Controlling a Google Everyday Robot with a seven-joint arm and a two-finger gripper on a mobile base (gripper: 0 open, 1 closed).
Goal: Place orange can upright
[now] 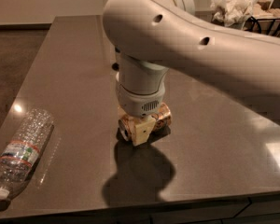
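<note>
The orange can [162,116] lies on its side on the dark table [74,59], near the middle front, with its silver end [124,133] facing front left. My gripper [143,130] reaches straight down from the big white arm [177,36] and sits right at the can, covering its middle part. The can rests on the table surface, with a shadow just in front of it.
A clear plastic water bottle [21,149] lies on its side near the table's front left corner. A grey bin with crumpled white paper [238,6] stands at the back right. The table's front edge [130,209] runs well below the can.
</note>
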